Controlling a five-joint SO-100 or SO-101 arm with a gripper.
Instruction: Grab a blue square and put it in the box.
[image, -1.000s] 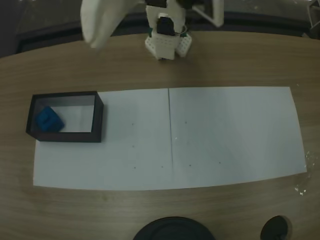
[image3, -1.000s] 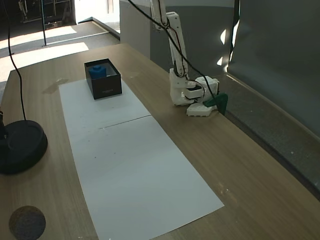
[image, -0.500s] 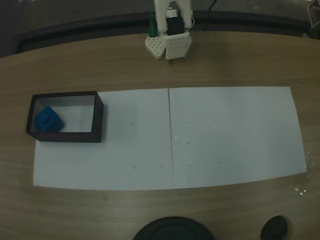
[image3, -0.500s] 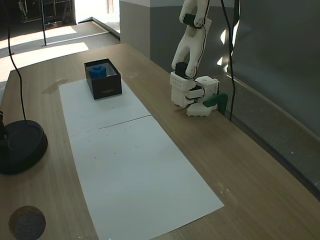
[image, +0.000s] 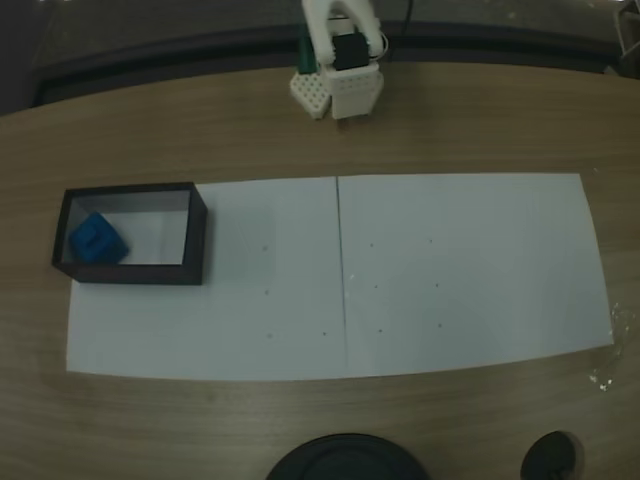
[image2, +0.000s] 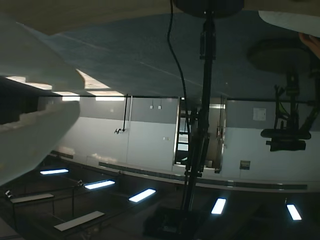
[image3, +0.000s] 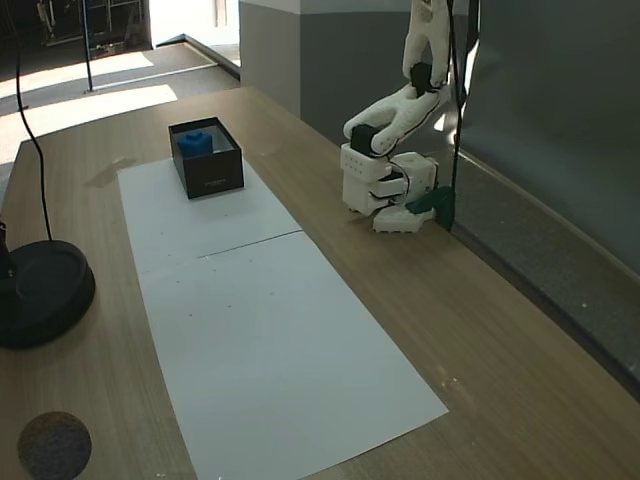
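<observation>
our white arm (image3: 395, 110) now swung back, still high over its base (image3: 385, 190), upper link leaning toward the wall where a second ago we stood it tall and reached out, its pale blur gone from the top-down fixed view's upper left

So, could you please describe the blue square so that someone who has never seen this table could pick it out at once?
In a fixed view, two white paper sheets lie side by side across the wooden table. On their left end sits a black-walled box with a white inside. The blue square lies in the left part of that box, the only bright blue thing there.
</observation>
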